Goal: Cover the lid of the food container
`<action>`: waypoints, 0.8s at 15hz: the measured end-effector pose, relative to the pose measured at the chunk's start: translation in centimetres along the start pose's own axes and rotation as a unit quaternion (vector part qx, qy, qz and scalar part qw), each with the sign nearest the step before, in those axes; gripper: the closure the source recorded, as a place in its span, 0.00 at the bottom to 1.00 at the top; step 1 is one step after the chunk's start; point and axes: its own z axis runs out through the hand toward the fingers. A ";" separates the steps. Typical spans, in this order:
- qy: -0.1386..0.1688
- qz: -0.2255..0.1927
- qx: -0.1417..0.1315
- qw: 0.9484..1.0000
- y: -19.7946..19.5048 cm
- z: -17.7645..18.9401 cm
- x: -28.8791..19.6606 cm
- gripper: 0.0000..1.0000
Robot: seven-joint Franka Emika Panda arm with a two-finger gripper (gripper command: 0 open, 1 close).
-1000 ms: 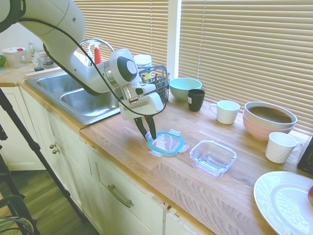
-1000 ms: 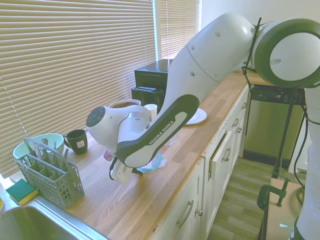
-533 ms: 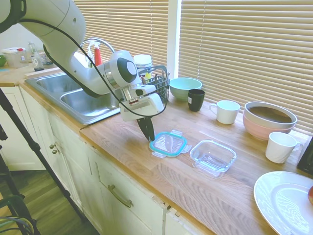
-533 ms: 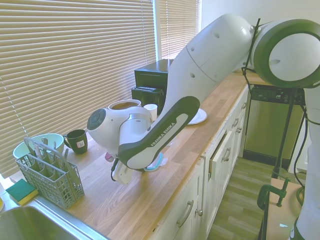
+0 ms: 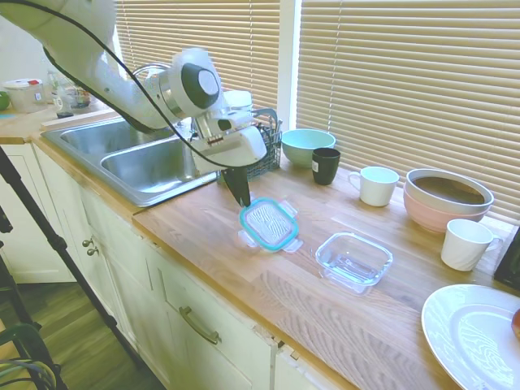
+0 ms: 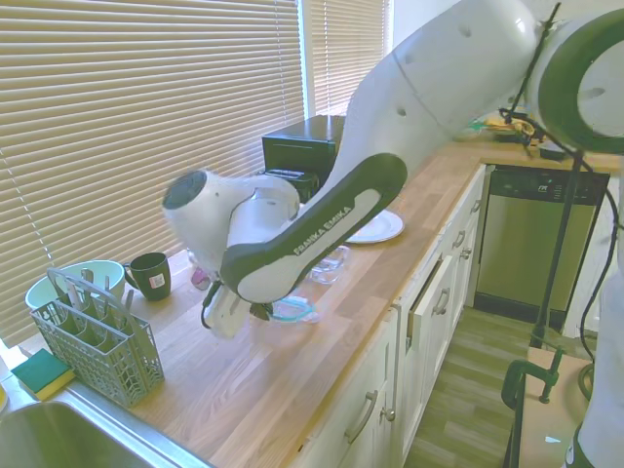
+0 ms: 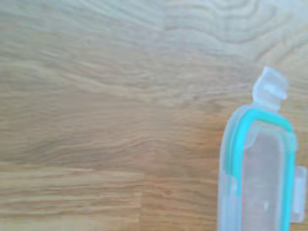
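Teal-rimmed, the lid (image 5: 269, 223) now hangs tilted above the tabletop (image 5: 268, 284), pinched at one edge by the pincer (image 5: 239, 188); half a second ago it lay flat. With the pickup done, carrying it to the single clear food container (image 5: 353, 260) remains. Nearby: one lid, one container, two white mugs (image 5: 375, 185), one dark mug (image 5: 325, 165).

The flat clear plastic lid with a teal rim seal (image 5: 268, 223) looks glossy above the matt, grained wooden counter (image 5: 244, 268), beside the glassy clear shallow rounded-rectangular food container (image 5: 353, 261).
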 end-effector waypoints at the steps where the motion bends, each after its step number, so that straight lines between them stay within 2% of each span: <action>1: -0.003 0.002 0.013 1.000 0.8 -1.4 0.2 1.00; 6: -0.023 0.011 0.059 0.998 6.6 -5.8 1.3 1.00; 12: -0.050 0.028 0.100 0.993 14.2 -5.9 4.1 1.00</action>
